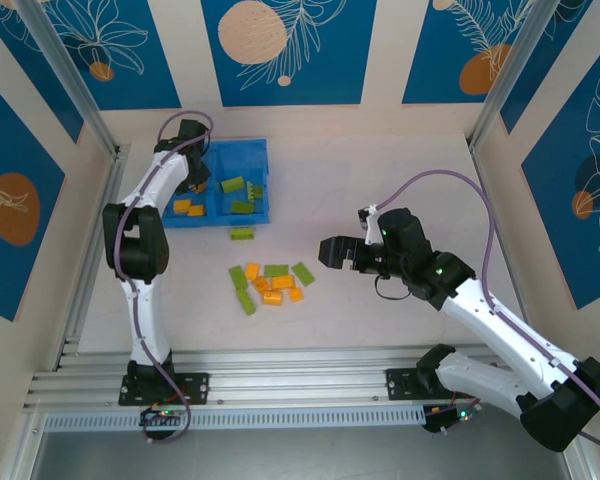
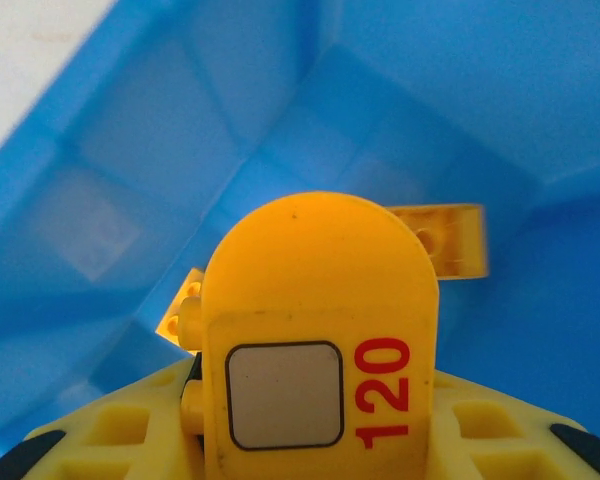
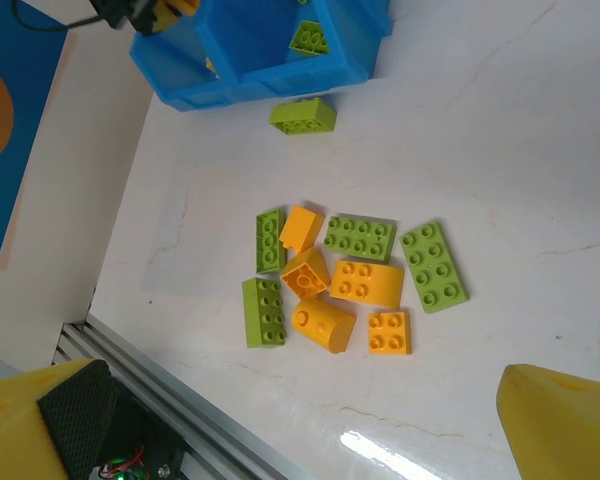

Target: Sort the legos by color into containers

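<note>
Both arms have white links with black joints and black bases bolted to a silver rail. A purple cable loops along each arm. Small green lights glow at the bases. The left tool [image 2: 310,400] is yellow plastic, holding a rounded brick bearing a grey square and a red "120". The right tool [image 3: 300,420] has yellow fingers with black pads.

red "120" on orange-yellow rounded piece [image 2: 318,330], left wrist view
</note>
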